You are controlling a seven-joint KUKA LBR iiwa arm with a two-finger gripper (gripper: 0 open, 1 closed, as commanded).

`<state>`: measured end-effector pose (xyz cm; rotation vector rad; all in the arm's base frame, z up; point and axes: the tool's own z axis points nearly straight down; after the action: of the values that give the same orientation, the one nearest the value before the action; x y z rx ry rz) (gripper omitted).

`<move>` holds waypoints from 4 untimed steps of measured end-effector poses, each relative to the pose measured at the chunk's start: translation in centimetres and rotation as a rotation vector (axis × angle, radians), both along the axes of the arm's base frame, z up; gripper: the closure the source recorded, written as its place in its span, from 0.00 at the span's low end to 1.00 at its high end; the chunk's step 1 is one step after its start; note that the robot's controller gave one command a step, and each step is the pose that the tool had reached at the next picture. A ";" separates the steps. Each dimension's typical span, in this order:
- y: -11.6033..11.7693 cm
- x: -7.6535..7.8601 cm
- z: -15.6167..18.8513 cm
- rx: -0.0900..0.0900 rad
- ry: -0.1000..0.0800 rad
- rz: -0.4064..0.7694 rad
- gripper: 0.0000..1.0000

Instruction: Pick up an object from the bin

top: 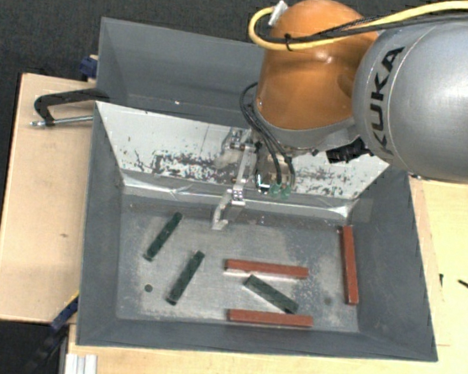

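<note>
Grey bin [101, 233], red bars [266, 269], green bars [185, 277]

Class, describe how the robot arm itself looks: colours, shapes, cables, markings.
A thick, rounded silver-grey arm link bears black KUKA lettering. An orange domed wrist cover follows, with a yellow cable looping over it and thin black cables beneath. A slim grey metal gripper ends the arm.

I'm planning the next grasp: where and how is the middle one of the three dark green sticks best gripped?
Probably at mid-length of the dark green stick, across its narrow width, coming straight down: it lies flat with bare floor along both long sides.
</note>
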<state>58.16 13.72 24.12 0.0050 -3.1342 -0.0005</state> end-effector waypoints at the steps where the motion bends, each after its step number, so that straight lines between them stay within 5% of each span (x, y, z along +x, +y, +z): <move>1: -0.1 0.2 0.5 0.001 -0.009 -0.002 0.00; 2: -2.9 -1.1 -3.7 0.002 -0.012 0.084 0.00; 3: -3.0 -3.8 -10.3 0.000 -0.012 0.201 0.00; 4: -1.4 -2.7 -16.4 0.002 0.001 0.191 1.00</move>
<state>55.43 12.27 7.71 0.3036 -3.1186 -0.0023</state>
